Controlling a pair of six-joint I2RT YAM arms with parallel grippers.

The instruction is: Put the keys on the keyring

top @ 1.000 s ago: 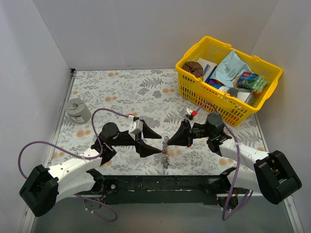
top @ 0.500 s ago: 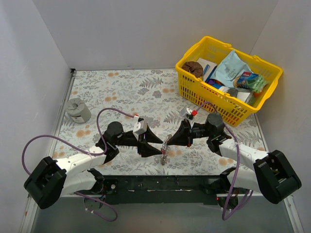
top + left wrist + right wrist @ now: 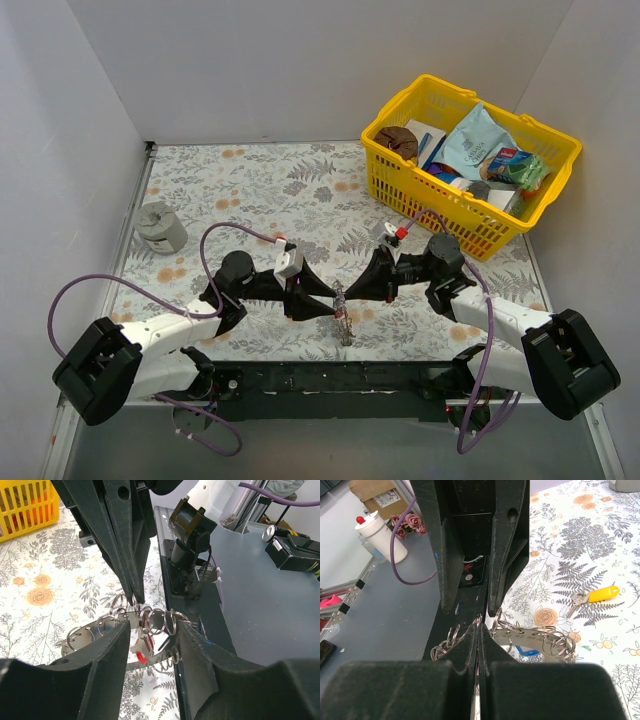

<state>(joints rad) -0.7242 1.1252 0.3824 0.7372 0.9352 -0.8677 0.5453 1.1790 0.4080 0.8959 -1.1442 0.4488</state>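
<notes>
- The keyring (image 3: 342, 305), seen from the top camera, is near the table's front edge. It sits between the left gripper (image 3: 329, 302) and the right gripper (image 3: 348, 293), whose tips meet at it.
- In the same view, a yellow basket (image 3: 400, 190) stands at the far right and a grey cylinder (image 3: 160, 226) at the far left. Both are well apart from the keyring.
- From the left wrist, the keyring (image 3: 90, 635) shows as a silver metal piece strung with a row of small wire loops. It lies across the left gripper (image 3: 152, 627), whose jaws stand part-way apart. I cannot tell whether they press on it.
- There the red key (image 3: 141, 656) hangs under the loops, and the right gripper (image 3: 136, 600) points down from above, closed on 1 loop.
- From the right wrist, the right gripper (image 3: 479, 627) has its fingers pressed together with a thin wire loop nipped between them.
- The blue key (image 3: 525, 651) shows under the keyring (image 3: 535, 632). The yellow key (image 3: 592, 596) lies flat on the floral table (image 3: 580, 540), apart from the keyring.
</notes>
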